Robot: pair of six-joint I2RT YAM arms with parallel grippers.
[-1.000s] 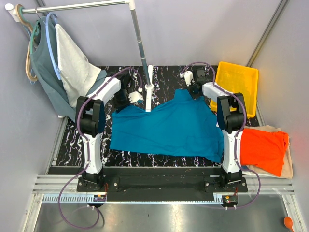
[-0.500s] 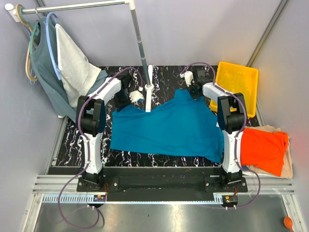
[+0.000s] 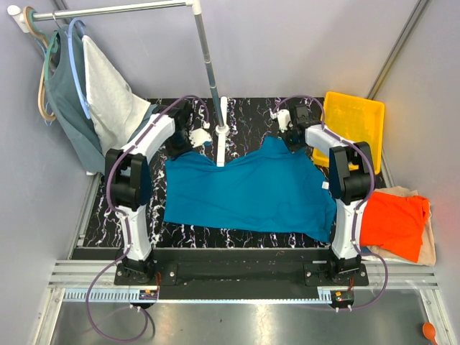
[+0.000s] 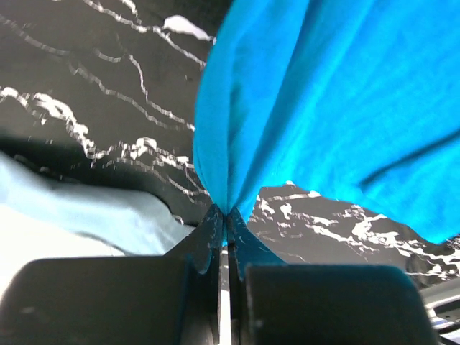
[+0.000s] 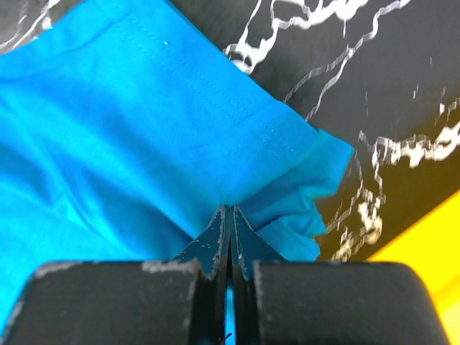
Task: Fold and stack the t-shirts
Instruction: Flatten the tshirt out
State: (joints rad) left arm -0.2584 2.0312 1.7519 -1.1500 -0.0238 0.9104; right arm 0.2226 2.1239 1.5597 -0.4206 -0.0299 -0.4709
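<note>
Top external view has the teal t-shirt spread across the middle of the black marbled desk, gripped at two places along its far edge. The left claw is clamped tight on a pinch of the far-left edge. The right claw is clamped on cloth beside a stitched hem at the far right. Compared with half a second ago, both elbows sit farther outward, the left claw is farther back, and the shirt's far edge lies wider and flatter. The orange t-shirt lies folded on the cream t-shirt at the near right, nearer than the yellow bin.
</note>
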